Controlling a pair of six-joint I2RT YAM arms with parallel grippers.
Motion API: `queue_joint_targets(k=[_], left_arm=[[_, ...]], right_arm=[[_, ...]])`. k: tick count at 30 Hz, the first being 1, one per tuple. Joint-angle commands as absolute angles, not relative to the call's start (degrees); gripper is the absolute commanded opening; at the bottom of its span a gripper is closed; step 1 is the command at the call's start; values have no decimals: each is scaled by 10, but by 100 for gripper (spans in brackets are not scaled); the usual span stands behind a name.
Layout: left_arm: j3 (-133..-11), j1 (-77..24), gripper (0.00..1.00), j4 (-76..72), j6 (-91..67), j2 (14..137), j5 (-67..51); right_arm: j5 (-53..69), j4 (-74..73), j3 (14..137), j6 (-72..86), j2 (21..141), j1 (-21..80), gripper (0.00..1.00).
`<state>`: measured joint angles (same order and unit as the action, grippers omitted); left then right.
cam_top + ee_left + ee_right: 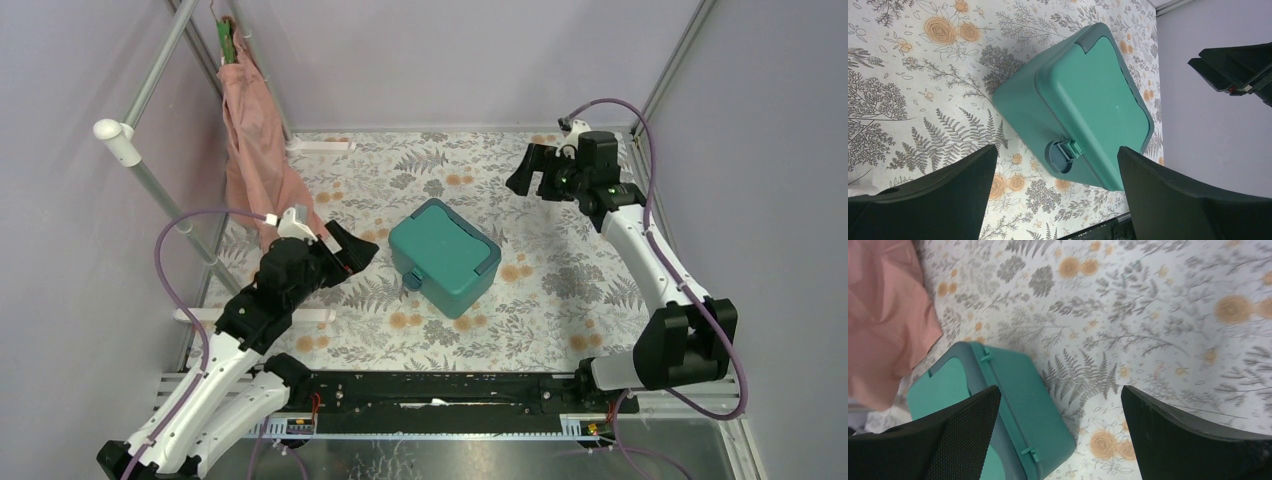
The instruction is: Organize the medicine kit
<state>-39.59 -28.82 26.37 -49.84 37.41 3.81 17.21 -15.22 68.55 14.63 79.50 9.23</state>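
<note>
Floral worktop (560, 290) carries medicine kit (443, 255) at centre, lid shut, latch facing left tool (355, 255). Left tool spread wide, empty, just beside it. Right tool (528, 172) also spread, empty, well apart, far right. Looks unstarted: lid unopened, no loose supplies visible.

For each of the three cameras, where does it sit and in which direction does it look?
Top external: above and behind the bases, looking down on the table and medicine kit; both arms show, left gripper and right gripper open.
Left wrist: on the left arm, facing the kit's latch side; its own two fingers frame the bottom.
Right wrist: on the right arm, looking down at the kit's hinge side and a pink cloth; own fingers at the bottom.
Shared: all three show the kit.
</note>
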Motion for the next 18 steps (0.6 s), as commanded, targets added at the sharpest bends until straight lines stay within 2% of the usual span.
queue_joint_targets(k=[1,4,10,18], left_arm=[[-385,-285,99,250,-506,376,25],[-358,-285,99,208,-535,373,-6],[-290,-287,99,121,-566,397,-35],[-328,-288,99,4,-526,525,-40]], right_arm=[[312,-162,698,156,820,89,100],[368,-141,698,168,839,95,100],[383,-211,727,116,885,153,99],[345,-205,673,132,875,190,100]])
